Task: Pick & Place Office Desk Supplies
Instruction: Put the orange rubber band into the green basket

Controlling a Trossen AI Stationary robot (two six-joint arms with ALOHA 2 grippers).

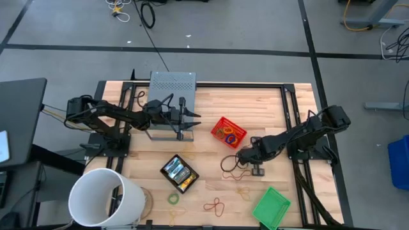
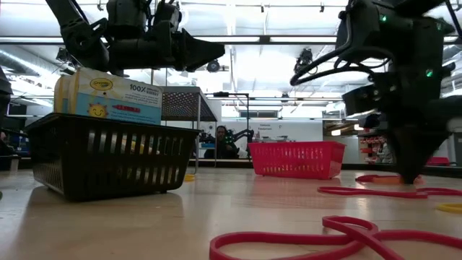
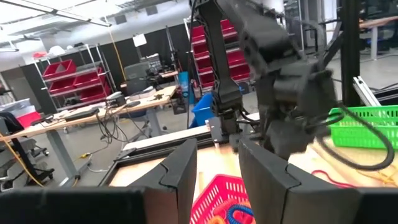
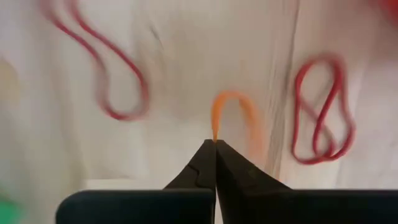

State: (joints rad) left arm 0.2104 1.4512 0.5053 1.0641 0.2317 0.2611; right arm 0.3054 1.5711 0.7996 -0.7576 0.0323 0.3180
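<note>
Right end effector (image 4: pixel 215 144) down at the counter (image 1: pixel 211 144), fingers pinched tight on orange rubber band (image 4: pixel 235 115); loop runs straight ahead of the tips. Red basket (image 1: pixel 229 132) just beside. Left end effector (image 1: pixel 185 121) waits, parted, empty.

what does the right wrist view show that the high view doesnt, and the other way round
Only the right wrist view shows the right gripper shut on an orange rubber band.

Only the high view shows the wider layout: the left gripper raised near the grey box, the red basket, the black basket with crayon boxes, the green basket and the white bucket.

Both show the right gripper low on the wooden table among red rubber bands.
</note>
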